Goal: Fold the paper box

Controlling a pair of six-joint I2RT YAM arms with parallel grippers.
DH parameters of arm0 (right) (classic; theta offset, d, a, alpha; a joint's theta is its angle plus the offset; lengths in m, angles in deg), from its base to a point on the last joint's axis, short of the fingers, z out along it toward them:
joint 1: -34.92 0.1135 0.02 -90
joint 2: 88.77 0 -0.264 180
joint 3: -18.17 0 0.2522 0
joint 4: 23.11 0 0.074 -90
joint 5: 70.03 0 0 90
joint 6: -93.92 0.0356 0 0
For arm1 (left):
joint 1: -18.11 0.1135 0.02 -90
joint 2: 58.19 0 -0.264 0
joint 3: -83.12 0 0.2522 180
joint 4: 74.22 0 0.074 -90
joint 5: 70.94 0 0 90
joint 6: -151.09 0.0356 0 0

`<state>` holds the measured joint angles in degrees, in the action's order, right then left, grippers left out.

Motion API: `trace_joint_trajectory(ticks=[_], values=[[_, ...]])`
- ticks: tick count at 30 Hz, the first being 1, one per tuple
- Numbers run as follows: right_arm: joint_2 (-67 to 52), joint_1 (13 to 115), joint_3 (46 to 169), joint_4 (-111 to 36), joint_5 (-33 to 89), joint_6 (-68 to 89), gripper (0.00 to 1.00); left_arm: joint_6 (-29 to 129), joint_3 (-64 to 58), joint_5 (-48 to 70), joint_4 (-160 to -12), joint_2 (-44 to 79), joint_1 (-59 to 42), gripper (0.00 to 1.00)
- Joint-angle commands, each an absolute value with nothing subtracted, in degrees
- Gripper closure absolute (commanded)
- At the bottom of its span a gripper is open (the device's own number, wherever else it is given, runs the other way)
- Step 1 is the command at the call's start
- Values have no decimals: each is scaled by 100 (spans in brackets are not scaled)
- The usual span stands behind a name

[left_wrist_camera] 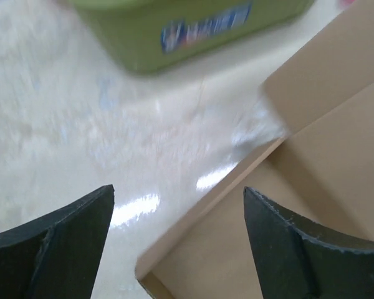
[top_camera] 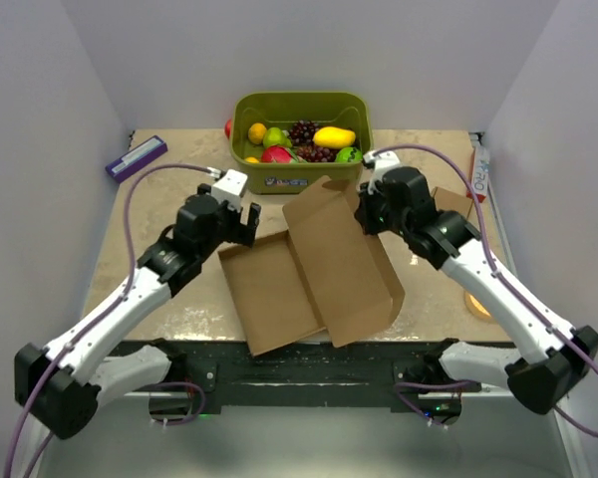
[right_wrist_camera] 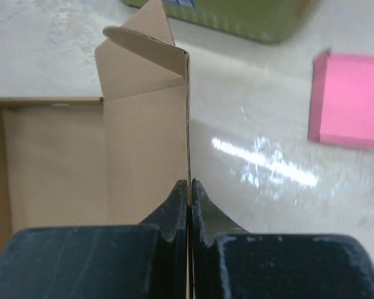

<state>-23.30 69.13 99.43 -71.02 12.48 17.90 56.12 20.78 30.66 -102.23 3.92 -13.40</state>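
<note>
Flap-folding step. The paper box (top_camera: 314,274) lies part-folded on the table (top_camera: 169,204) just in front of the green fruit bin (top_camera: 301,171). Right end effector (right_wrist_camera: 189,185) is clamped on a raised flap's edge. Left end effector (left_wrist_camera: 177,193) hovers, fingers apart, over the box's bin-side corner. The next move probably calls for swinging the held flap inward.

Spread jaws at paper box (left_wrist_camera: 336,162) edge

Two cardboard boxes (top_camera: 314,274) on the table (top_camera: 194,149). One green bin (top_camera: 344,177) at the far edge. Its fruit is only partly countable: one orange (top_camera: 256,132), one yellow mango (top_camera: 334,136), dark grapes (top_camera: 303,130), the rest too crowded. One purple-and-white block (top_camera: 136,157) at the far left corner. One pink block (right_wrist_camera: 348,99). Two robot arms — left arm (top_camera: 130,299), right arm (top_camera: 498,279).
</note>
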Motion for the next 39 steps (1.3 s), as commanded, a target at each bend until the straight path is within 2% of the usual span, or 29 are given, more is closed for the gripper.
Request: trace_joint_trajectory(ticks=[1,3,6,14,32,36,39], values=[[-1558,6884,11117,-7105,1987,455,100,6345,1513,1794,-9098,-316,-1318,9],[-1163,6893,11383,-7316,2505,94,100,6661,1207,1119,-9009,-274,-1318,7],[-810,6893,11735,-7501,2919,-152,100,6926,855,703,-9246,104,-1310,7],[-703,6893,11841,-7467,3614,-363,100,7137,362,-106,-9405,913,-1310,7],[-765,6902,11613,-7590,4132,-530,100,6900,335,-19,-8623,1511,-1318,12],[-774,6902,11621,-7633,4168,-530,100,6812,326,-133,-8421,1599,-1318,17],[-774,6893,11613,-7677,4168,-548,100,6786,309,-256,-8350,1669,-1318,28]])
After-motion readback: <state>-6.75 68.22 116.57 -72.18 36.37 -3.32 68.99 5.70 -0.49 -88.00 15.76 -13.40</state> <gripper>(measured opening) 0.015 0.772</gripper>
